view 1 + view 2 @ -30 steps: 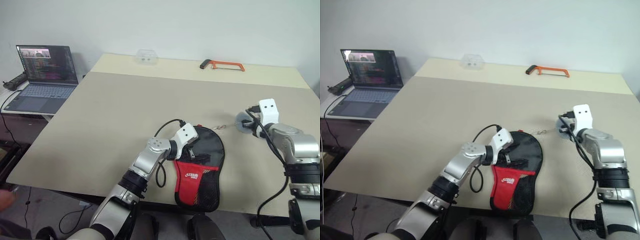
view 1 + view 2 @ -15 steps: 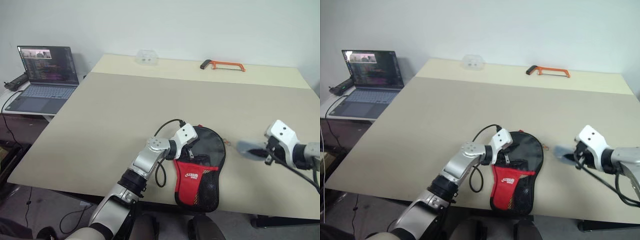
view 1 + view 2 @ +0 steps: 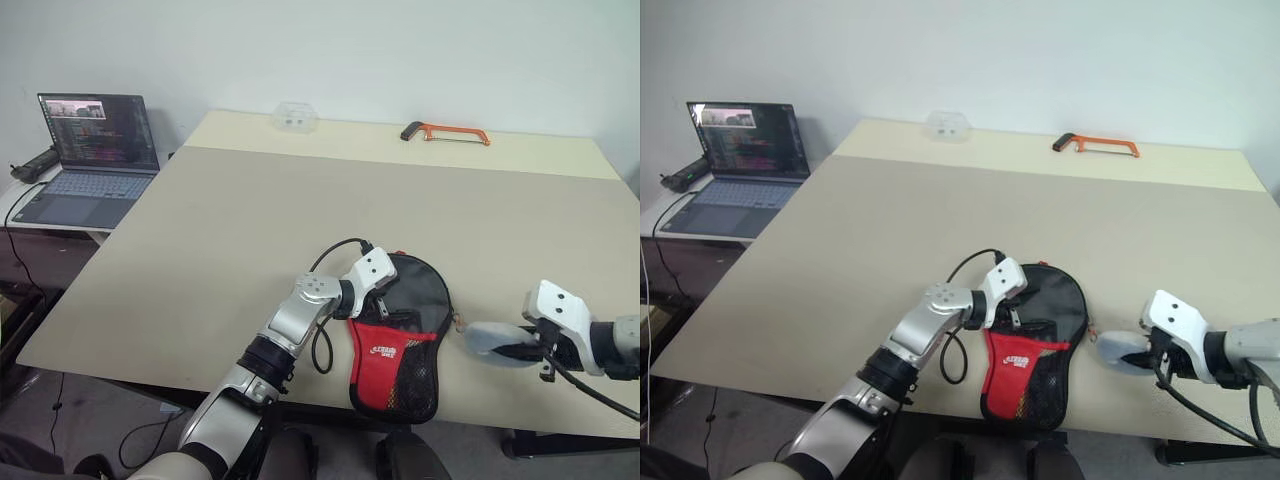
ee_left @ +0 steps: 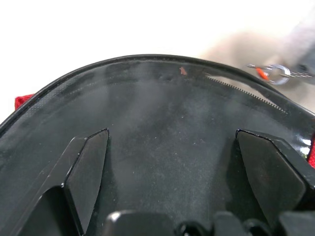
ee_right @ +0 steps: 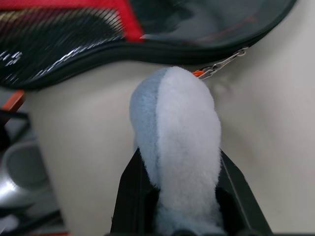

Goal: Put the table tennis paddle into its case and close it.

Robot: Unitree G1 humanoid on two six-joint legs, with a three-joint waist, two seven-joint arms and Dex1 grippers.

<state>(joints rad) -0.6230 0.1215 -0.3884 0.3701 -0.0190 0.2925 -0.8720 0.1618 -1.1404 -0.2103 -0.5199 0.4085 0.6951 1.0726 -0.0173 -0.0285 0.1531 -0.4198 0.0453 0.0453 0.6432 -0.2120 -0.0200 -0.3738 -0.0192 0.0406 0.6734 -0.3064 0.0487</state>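
At lower centre the case (image 3: 405,330) lies on the desk (image 3: 250,230) under the wide-open, empty left tool (image 4: 172,162), while the right tool (image 5: 179,196), clamped on a grey-blue plush tab (image 5: 177,147) chained to the zipper, could tear it by yanking sideways.

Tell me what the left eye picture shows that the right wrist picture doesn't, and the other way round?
Left eye: the open laptop, the orange hacksaw and the left gripper resting on the pouch. Right wrist: the fluffy grey-blue lump's pile up close, pinched in the right gripper, and a small metal zipper clip. Both: the black fabric paddle-shaped case with red panel, and the beige table.
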